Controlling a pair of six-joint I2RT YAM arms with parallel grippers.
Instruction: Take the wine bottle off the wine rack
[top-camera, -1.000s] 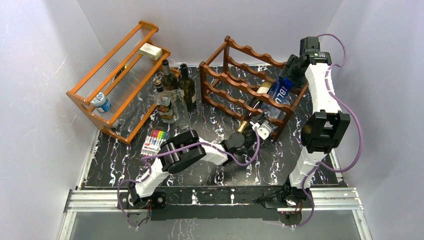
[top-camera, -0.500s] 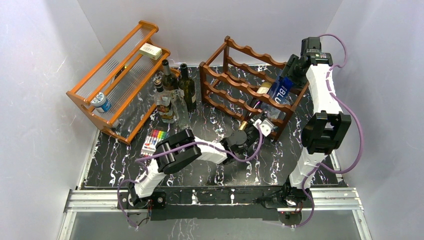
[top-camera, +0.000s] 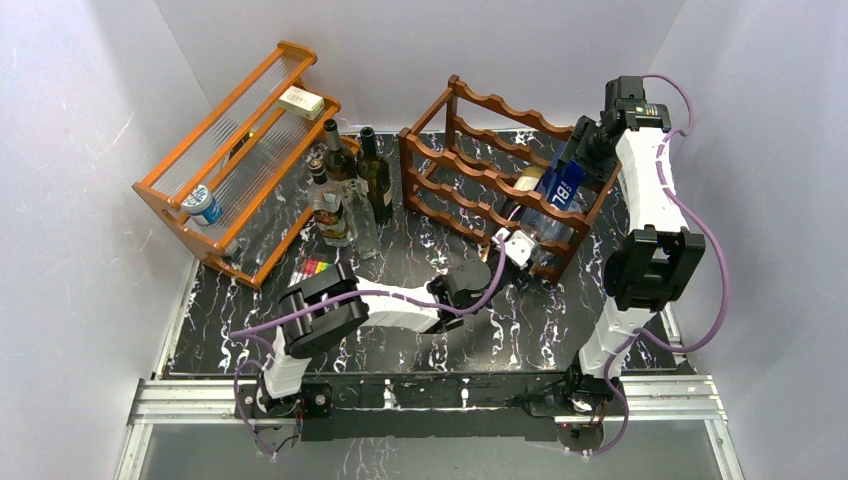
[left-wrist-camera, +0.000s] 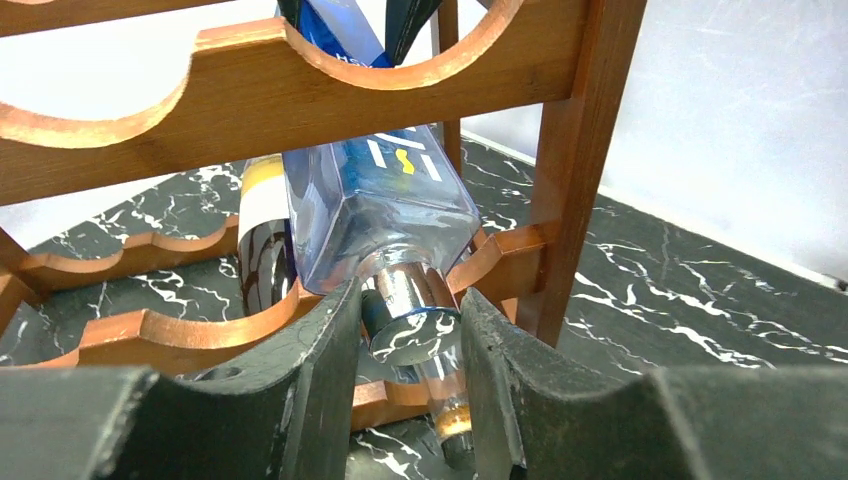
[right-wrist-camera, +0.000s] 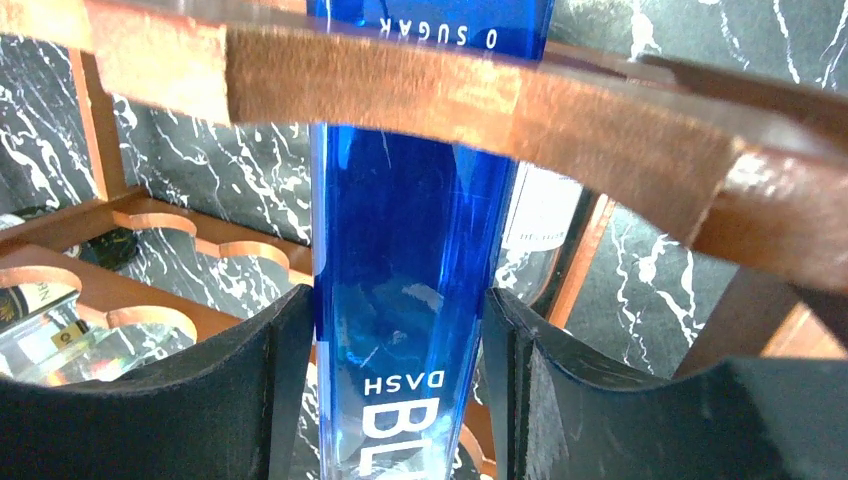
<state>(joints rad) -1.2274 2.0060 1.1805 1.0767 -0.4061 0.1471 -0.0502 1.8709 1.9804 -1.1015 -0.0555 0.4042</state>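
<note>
Tabletop (top-camera: 550, 320) of black, white-veined marble pattern carries the dark reddish-brown wine rack (top-camera: 500, 102) at far centre-right. Through the rack's right end the blue wine bottle (top-camera: 562, 185) lies tilted, base high on the far side, silver cap (left-wrist-camera: 410, 325) low on the near side. Right gripper (right-wrist-camera: 398, 300) clamps the bottle's blue body, and left gripper (left-wrist-camera: 410, 300) is closed on the cap
</note>
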